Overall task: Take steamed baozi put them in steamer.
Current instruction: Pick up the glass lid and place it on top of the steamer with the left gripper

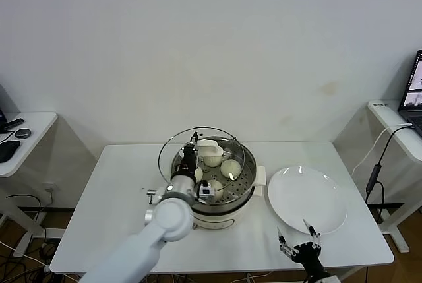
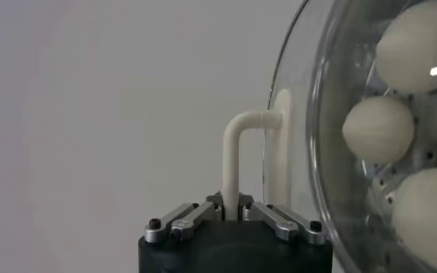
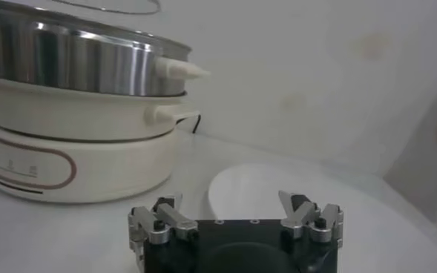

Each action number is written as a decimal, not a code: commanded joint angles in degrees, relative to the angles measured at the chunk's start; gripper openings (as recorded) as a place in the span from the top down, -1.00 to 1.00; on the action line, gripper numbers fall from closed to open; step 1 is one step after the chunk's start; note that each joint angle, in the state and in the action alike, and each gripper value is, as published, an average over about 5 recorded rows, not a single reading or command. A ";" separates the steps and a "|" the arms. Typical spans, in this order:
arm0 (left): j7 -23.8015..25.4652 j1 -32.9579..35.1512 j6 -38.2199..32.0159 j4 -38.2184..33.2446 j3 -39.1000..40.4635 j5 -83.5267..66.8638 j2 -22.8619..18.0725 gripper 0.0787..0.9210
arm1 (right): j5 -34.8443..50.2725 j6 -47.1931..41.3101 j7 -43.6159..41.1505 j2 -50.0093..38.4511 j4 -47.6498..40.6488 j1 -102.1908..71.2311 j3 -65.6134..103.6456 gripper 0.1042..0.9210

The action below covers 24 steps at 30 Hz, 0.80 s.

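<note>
Your left hand [image 1: 196,148] is clamped on the white handle [image 2: 237,152] of the glass lid [image 1: 173,148], holding the lid tilted above the steamer [image 1: 241,198] at the middle of the white surface [image 1: 119,190]. In the left wrist view the fingers [image 2: 186,216] pinch the handle's post tight. Buns [image 1: 230,168] sit inside the steamer on the holed floor; three show through the glass in the wrist view, a fourth likely hidden by the arm. Your right hand [image 1: 300,241] hangs low at the near edge, just beside the empty white plate [image 1: 330,190], fingers spread wide, gripping nothing.
</note>
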 commanded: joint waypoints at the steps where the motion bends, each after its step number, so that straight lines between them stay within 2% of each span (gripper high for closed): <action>1: 1.18 1.05 1.37 3.31 2.71 6.72 -6.32 0.78 | -0.65 0.33 0.08 0.10 -0.14 0.15 -0.40 -0.76; 24: -0.79 3.46 0.61 5.49 1.21 7.44 -8.26 0.78 | -1.27 1.21 0.11 0.13 -0.24 -0.21 -1.37 -0.76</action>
